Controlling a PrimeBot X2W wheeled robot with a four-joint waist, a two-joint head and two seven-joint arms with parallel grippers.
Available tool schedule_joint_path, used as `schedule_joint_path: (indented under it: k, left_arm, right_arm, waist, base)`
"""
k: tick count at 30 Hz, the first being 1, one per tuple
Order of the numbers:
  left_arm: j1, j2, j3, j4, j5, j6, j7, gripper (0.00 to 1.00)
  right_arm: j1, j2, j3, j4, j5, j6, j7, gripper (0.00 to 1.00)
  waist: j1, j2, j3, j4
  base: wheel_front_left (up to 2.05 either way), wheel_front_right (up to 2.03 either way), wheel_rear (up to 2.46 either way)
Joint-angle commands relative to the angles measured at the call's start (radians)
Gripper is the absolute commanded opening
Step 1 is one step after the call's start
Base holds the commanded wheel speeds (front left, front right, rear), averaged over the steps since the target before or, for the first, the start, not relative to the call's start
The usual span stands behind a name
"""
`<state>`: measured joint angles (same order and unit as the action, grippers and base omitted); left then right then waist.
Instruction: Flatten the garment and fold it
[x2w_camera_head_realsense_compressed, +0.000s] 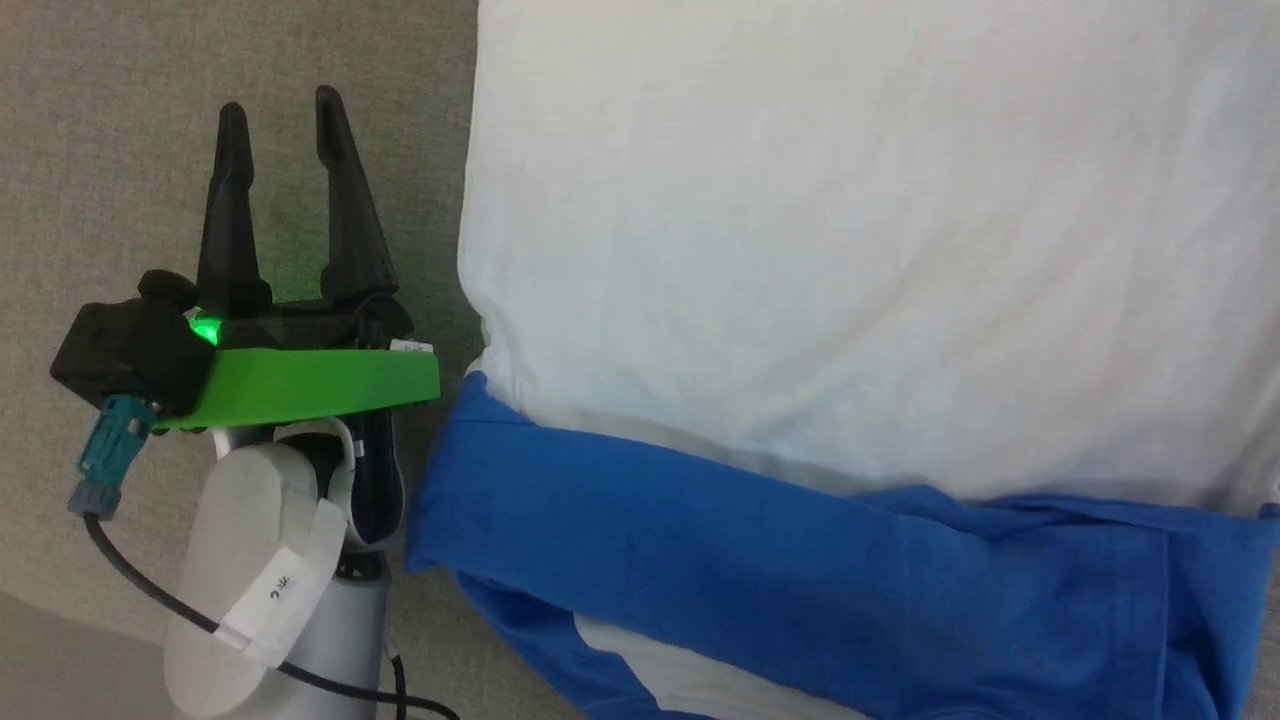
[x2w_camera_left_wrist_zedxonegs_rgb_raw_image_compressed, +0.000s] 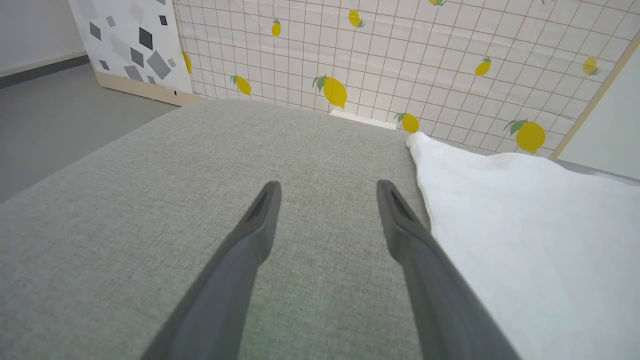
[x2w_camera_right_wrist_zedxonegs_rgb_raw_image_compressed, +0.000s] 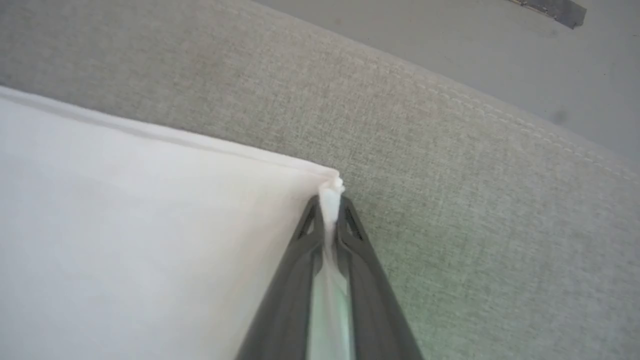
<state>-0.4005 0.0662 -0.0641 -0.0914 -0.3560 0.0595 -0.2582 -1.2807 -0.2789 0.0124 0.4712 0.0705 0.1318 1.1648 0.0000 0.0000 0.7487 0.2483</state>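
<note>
Jaws of the right gripper (x2w_camera_right_wrist_zedxonegs_rgb_raw_image_compressed: 330, 212) pinch a white corner of the garment (x2w_camera_right_wrist_zedxonegs_rgb_raw_image_compressed: 150, 240) near the stitched edge of the grey cushion (x2w_camera_right_wrist_zedxonegs_rgb_raw_image_compressed: 450, 175); the left gripper (x2w_camera_head_realsense_compressed: 283, 140) hangs spread wide, empty, just beside the garment's edge

On the head camera I have my left gripper (x2w_camera_head_realsense_compressed: 280, 103) at nine o'clock, its two dark fingers spread apart and pointing toward twelve, with grey fabric surface (x2w_camera_head_realsense_compressed: 100, 150) behind it. Just beside it, the T-shirt (x2w_camera_head_realsense_compressed: 850, 230) spreads white from twelve to three, and its blue sleeve (x2w_camera_head_realsense_compressed: 800, 570) runs from eight to four.
</note>
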Motion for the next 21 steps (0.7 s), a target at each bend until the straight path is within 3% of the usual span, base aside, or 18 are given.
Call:
schedule_joint_path:
  k: [1,4,8,14,21]
  left_arm:
    - [-0.021,-0.001,0.007,0.007,0.006,-0.009,-0.004,1.0]
    - [-0.046,0.02,0.006,0.018,0.002,-0.027,0.007,1.0]
    - [-0.132,0.069,-0.001,0.012,-0.018,-0.061,0.11,1.0]
    - [-0.344,0.153,-0.018,0.066,-0.055,-0.08,0.407,1.0]
    - [-0.582,0.217,-0.051,0.261,-0.093,-0.07,0.769,1.0]
  right_arm:
    - [0.068,0.005,0.004,0.034,0.01,-0.001,0.027,0.0]
    - [0.059,0.011,-0.003,0.012,0.03,-0.001,0.004,0.0]
    - [0.047,0.008,0.015,-0.023,0.067,-0.001,-0.036,0.0]
    - [0.08,-0.032,0.121,-0.077,0.152,-0.001,-0.087,0.0]
    - [0.105,-0.033,0.205,-0.13,0.234,-0.001,-0.104,0.0]
  waist:
    - [0.0,0.0,-0.007,-0.011]
    - [0.0,0.0,-0.023,-0.027]
    - [0.0,0.0,-0.054,-0.055]
    - [0.0,0.0,-0.106,-0.111]
    - [0.0,0.0,-0.111,-0.192]
  base:
    - [0.0,0.0,0.0]
    - [0.0,0.0,0.0]
    - [0.0,0.0,0.0]
    - [0.0,0.0,0.0]
    - [0.0,0.0,0.0]
